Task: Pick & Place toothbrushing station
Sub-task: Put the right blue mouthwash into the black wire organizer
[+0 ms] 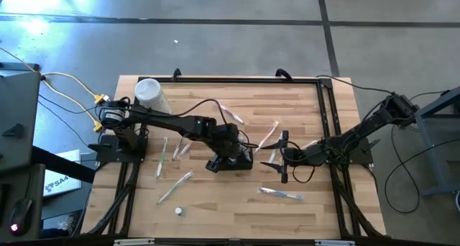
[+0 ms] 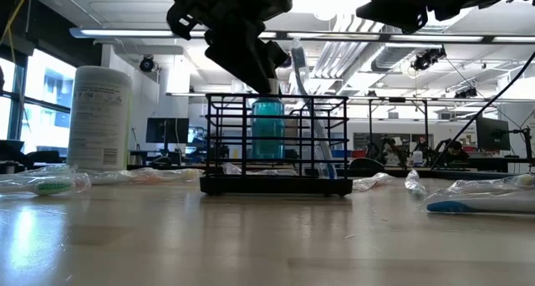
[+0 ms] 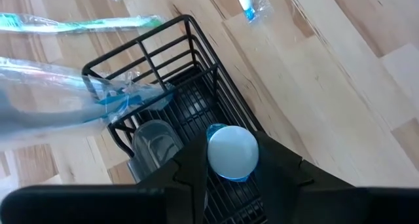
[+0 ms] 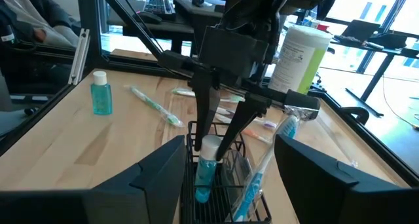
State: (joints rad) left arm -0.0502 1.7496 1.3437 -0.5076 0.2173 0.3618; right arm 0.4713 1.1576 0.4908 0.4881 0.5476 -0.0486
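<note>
The black wire holder [image 1: 233, 162] stands mid-table; it also shows in the low view [image 2: 276, 144]. A wrapped blue toothbrush [image 2: 311, 110] leans in it, head up. My left gripper [image 1: 228, 154] is above the holder, shut on a small blue bottle with a white cap [image 3: 232, 152], which stands upright in a compartment [image 4: 208, 160]. My right gripper [image 1: 280, 157] is open and empty, just right of the holder. My left gripper pinches the bottle at its white cap [image 3: 230, 150] between its two fingers [image 4: 200, 112]. The fingers come from above, pointing down into the holder. The bottle is upright inside the compartment; whether its base rests on the holder's floor, I cannot tell.
A tall white cylindrical container [image 1: 149, 93] stands at the far left. Several wrapped toothbrushes lie around the holder, at the left [image 1: 175, 187], beyond it [image 1: 267, 136] and at the near right [image 1: 280, 194]. A second small blue bottle [image 4: 99, 96] stands near the front [image 1: 178, 211].
</note>
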